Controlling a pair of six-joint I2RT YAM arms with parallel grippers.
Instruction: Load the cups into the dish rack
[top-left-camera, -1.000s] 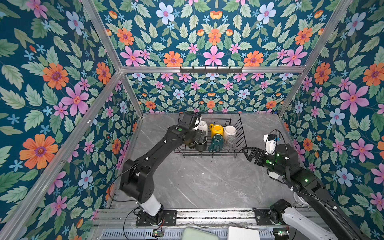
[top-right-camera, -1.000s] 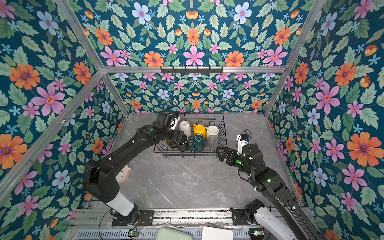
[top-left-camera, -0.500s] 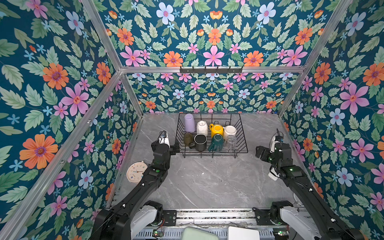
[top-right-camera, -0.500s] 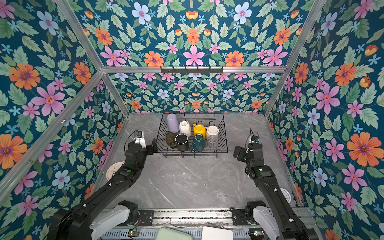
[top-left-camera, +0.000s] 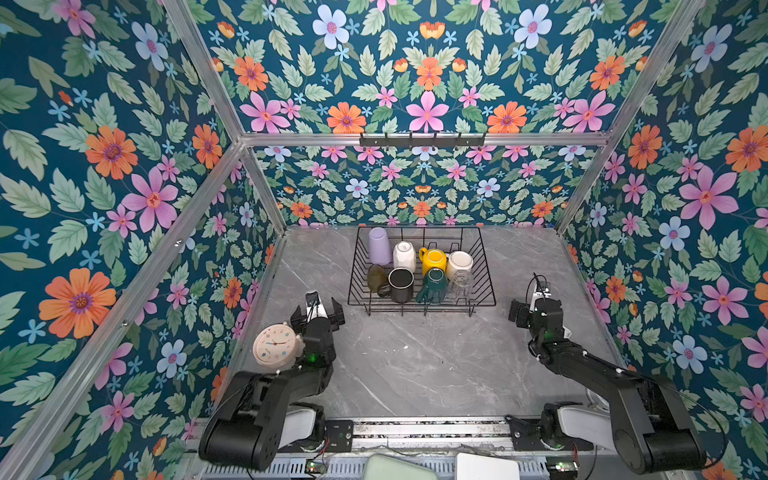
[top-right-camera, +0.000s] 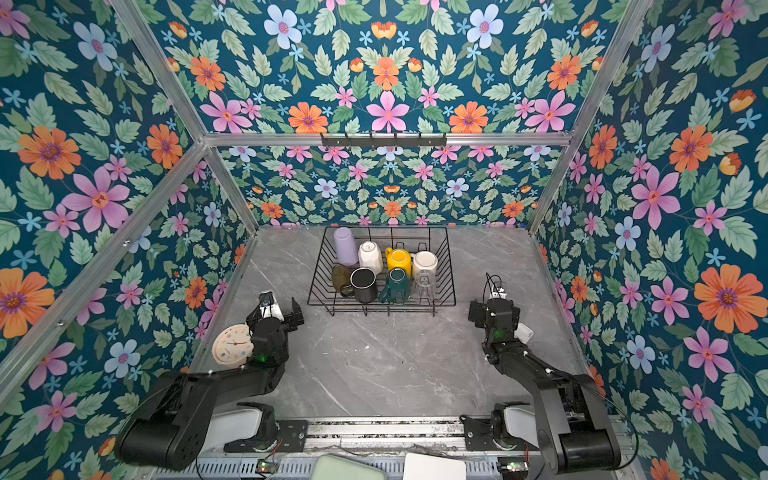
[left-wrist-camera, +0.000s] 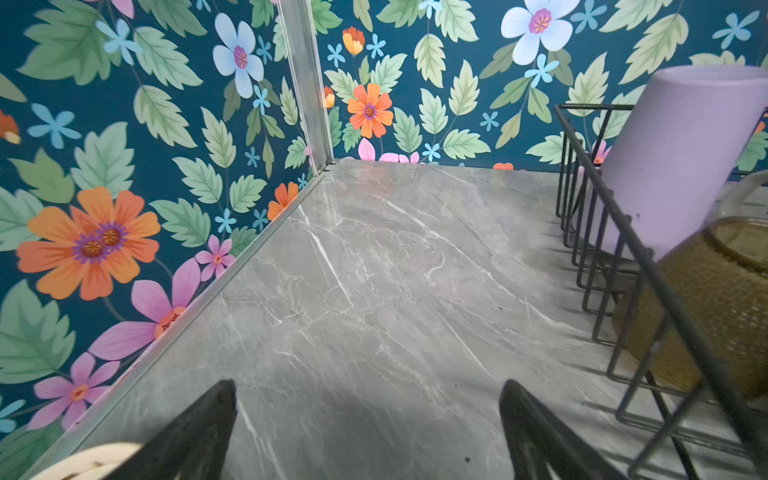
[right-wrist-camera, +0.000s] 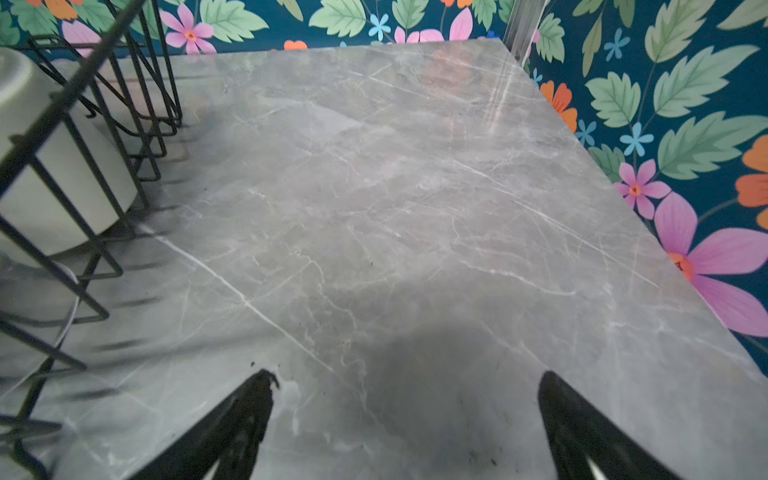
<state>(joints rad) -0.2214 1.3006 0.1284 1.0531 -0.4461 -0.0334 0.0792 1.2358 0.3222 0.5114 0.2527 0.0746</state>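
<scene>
Top views: all eight cups (top-left-camera: 401, 284) sit in the rack (top-left-camera: 422, 306) by the desk's (top-left-camera: 415, 365) back edge, so nothing left to load, I reckon. Left wrist: left hand (left-wrist-camera: 368, 415) wide, empty, rack off to the right. Right wrist: right hand (right-wrist-camera: 405, 415) same, about equally near.
</scene>
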